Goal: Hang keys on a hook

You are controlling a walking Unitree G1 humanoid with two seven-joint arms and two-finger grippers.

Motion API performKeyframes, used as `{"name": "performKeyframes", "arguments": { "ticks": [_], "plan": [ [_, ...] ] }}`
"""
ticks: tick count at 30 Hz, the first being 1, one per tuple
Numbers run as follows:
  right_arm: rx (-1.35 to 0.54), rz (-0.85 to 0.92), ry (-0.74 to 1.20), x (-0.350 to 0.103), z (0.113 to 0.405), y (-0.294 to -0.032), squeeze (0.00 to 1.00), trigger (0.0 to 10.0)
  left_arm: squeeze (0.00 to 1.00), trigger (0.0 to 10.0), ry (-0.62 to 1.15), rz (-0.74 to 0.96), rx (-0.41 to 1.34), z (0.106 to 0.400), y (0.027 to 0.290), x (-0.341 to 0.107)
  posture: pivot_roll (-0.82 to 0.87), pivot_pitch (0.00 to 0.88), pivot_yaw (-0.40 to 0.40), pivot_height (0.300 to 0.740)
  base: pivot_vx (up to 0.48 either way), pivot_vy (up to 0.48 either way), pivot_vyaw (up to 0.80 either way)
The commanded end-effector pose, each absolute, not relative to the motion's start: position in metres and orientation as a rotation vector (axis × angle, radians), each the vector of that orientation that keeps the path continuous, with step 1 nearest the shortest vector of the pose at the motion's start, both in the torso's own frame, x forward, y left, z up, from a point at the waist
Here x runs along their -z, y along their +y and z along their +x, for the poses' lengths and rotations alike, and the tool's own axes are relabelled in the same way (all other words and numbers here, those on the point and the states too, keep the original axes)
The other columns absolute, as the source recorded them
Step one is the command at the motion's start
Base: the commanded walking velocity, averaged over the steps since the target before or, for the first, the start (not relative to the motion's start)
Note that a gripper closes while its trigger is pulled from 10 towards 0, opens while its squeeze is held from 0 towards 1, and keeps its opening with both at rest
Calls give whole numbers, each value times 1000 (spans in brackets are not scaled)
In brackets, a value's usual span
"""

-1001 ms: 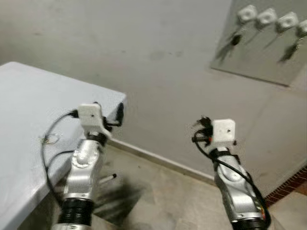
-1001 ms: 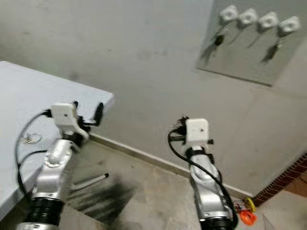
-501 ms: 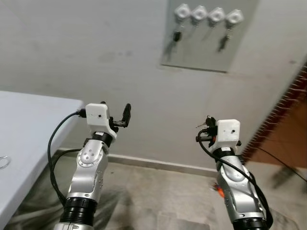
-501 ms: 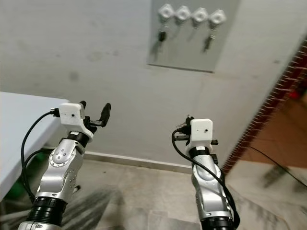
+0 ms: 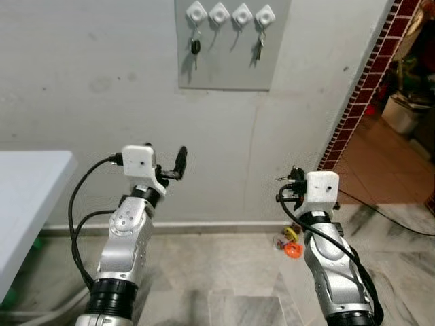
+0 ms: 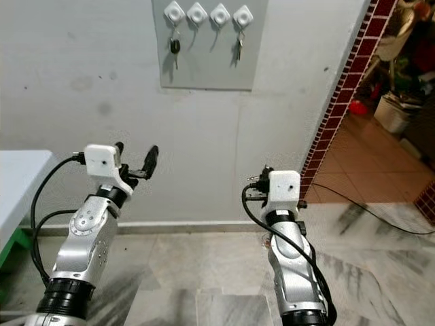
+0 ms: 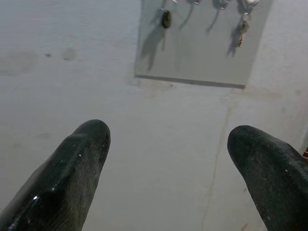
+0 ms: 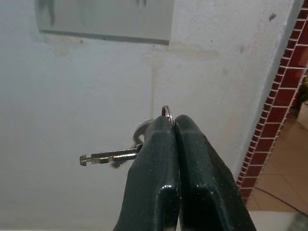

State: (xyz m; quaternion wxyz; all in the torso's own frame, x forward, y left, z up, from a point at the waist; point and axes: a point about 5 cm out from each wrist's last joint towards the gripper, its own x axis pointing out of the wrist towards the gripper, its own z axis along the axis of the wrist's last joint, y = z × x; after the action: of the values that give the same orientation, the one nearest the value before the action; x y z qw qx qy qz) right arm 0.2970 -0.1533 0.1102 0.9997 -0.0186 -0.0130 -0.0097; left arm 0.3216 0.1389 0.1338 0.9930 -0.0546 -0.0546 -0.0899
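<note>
Right gripper (image 8: 173,126) pinching keys (image 8: 111,155), blade sideways.

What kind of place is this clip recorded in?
Probably a home entryway or hall: a grey key board with four white hooks on a plaster wall, a marble-tiled floor, and a red brick pillar beside a tiled passage.

we face a pale grey plastered wall (image 5: 88,75) with faint stains. below it runs a grey-veined marble tile floor (image 6: 197,272). on our left stands a white table edge (image 5: 27,197). to our right a red brick pillar (image 5: 360,88) borders a terracotta-tiled side room (image 6: 367,170), dimly lit.
</note>
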Motion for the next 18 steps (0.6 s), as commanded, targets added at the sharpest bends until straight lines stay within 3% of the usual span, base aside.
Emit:
{"name": "performKeyframes", "arguments": {
  "ticks": [1,12,18],
  "plan": [
    [57,-19,-32,-115,297,-158,0,10000,0,10000,-105,-105,176,322,140,-136,-43,0,-6,740,0,0,0],
    [76,6,-22,-115,296,-159,0,10000,0,10000,-73,-112,177,322,140,-133,-48,0,1,740,0,0,0],
    [75,22,-16,-114,295,-158,0,10000,0,10000,-64,-121,174,322,140,-134,-46,0,2,740,249,0,0]
  ]
}}
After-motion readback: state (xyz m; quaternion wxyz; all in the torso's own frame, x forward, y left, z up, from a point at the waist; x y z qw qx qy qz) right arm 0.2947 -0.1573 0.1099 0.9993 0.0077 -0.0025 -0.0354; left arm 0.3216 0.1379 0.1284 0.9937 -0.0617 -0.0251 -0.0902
